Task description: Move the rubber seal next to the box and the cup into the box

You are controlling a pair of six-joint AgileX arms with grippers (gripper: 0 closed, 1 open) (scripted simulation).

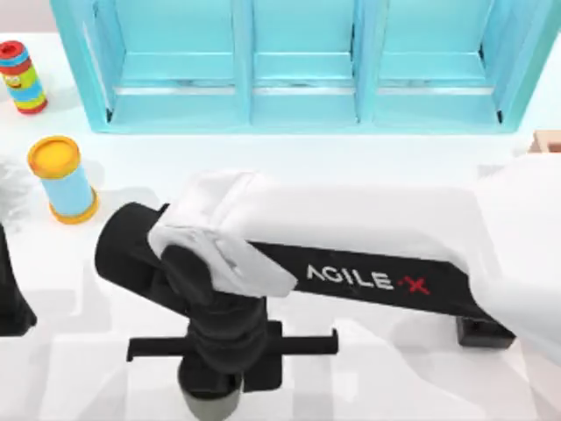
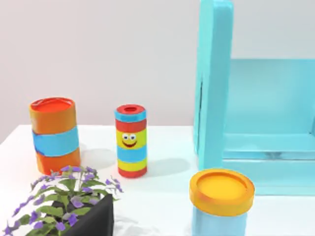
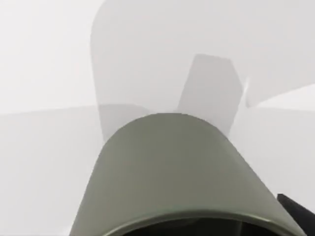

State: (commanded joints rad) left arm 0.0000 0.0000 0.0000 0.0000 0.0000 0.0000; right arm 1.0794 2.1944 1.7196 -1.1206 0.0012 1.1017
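cup [image 3: 182, 172] at right gripper [image 1: 210, 399], shelf cabinet [image 1: 302, 66] behind

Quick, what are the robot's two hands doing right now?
Right gripper: down over the green cup at the table's front; can't tell if it is gripping.
Left gripper: can't tell.

The cup [image 1: 209, 405] is a small olive-green cylinder with a plain rim and no handle. In the top view it sits directly under the right gripper [image 1: 210, 386], with just its lower edge peeking out below the black wrist. In the right wrist view the cup [image 3: 179, 172] lies immediately before the camera, its smooth side wall widening toward a dark opening.
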